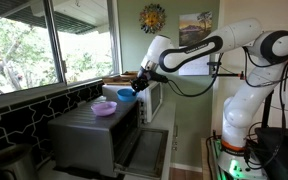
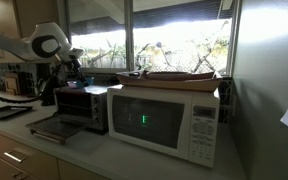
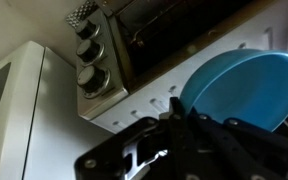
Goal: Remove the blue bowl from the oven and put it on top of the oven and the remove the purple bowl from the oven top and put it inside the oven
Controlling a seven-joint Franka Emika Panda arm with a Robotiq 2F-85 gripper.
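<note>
The blue bowl (image 1: 126,96) is gripped at its rim by my gripper (image 1: 136,88), just above the right part of the flat top of the dark-grey oven (image 1: 84,135). In the wrist view the blue bowl (image 3: 246,88) fills the right side, with my gripper (image 3: 178,106) shut on its near rim over the oven's vented top and knobs (image 3: 90,62). The purple bowl (image 1: 104,108) sits on the oven top, just left of the blue bowl. The oven (image 2: 82,108) has its door dropped open in both exterior views. The purple bowl is partly visible at the right edge of the wrist view.
A white microwave (image 2: 169,120) stands right next to the oven, with a flat tray (image 2: 179,75) on top; it also shows in an exterior view (image 1: 154,100) and the wrist view (image 3: 14,115). The open oven door (image 1: 144,150) sticks out in front. Windows run behind the counter.
</note>
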